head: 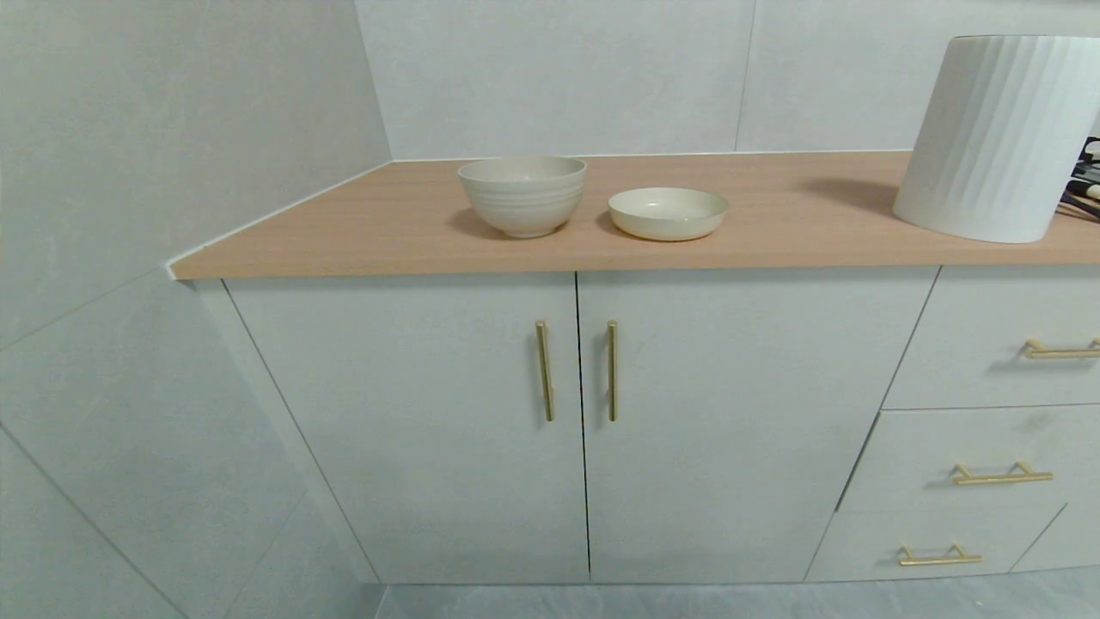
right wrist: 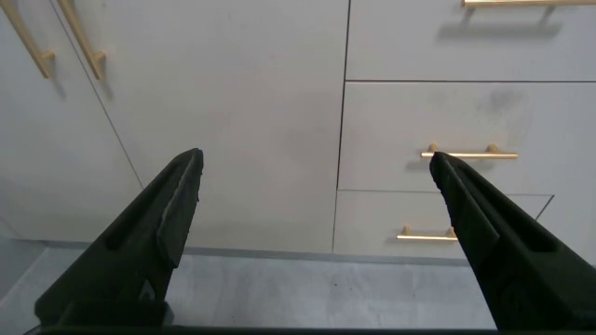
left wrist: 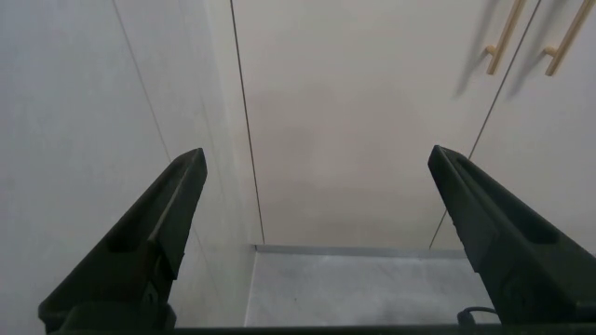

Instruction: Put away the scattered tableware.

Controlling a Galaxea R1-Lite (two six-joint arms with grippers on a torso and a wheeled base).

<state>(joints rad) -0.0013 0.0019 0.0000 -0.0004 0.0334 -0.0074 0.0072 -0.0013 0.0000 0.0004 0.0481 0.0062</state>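
While my left end effector [left wrist: 315,158] and right end effector [right wrist: 315,160] hang spread facing the cabinet [head: 412,413], bowl [head: 522,193] and dish [head: 668,212] sit near the desk's [head: 773,232] front edge.

The left gripper [left wrist: 317,160] has two matte black jaws, long flat-sided wedges that narrow to blunt tips, each with a shallow recess along its upper face. The right gripper [right wrist: 315,160] looks the same: black, smooth, tapering jaws.

Head overlooks the cabinet [head: 730,430]; both wrist cameras face its handles [head: 545,370].
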